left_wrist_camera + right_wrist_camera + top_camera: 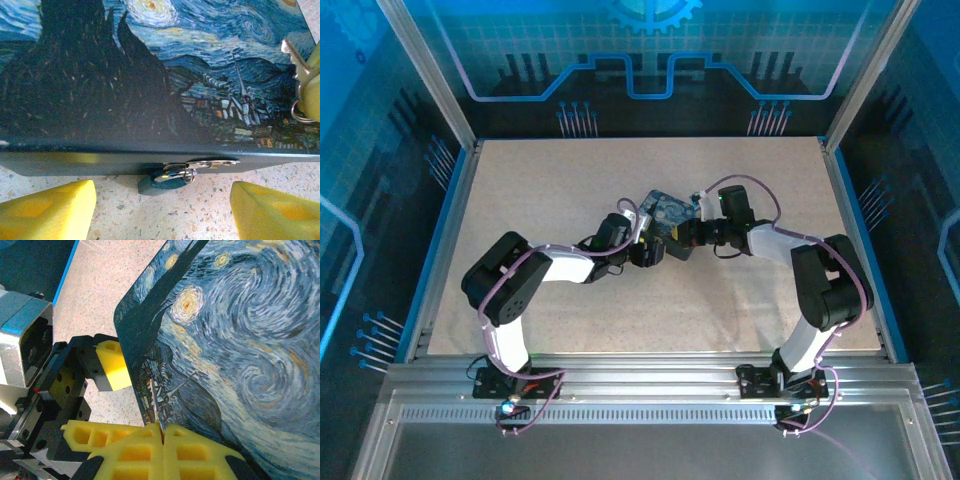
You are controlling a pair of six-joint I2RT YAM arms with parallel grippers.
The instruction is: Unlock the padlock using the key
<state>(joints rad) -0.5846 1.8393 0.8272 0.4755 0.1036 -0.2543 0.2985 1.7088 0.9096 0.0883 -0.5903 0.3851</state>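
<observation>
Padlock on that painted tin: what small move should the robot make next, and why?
Probably close the left gripper on the padlock to steady it: its open jaws flank the lock without touching, while the right gripper holds the key by the tin.

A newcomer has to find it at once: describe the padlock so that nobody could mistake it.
Start at the starry-night tin in the middle of the table. On its dark side wall a silvery hasp sticks out, and the padlock hangs from it. It is far smaller than the tin: a dark bluish body with a shiny shackle.
</observation>
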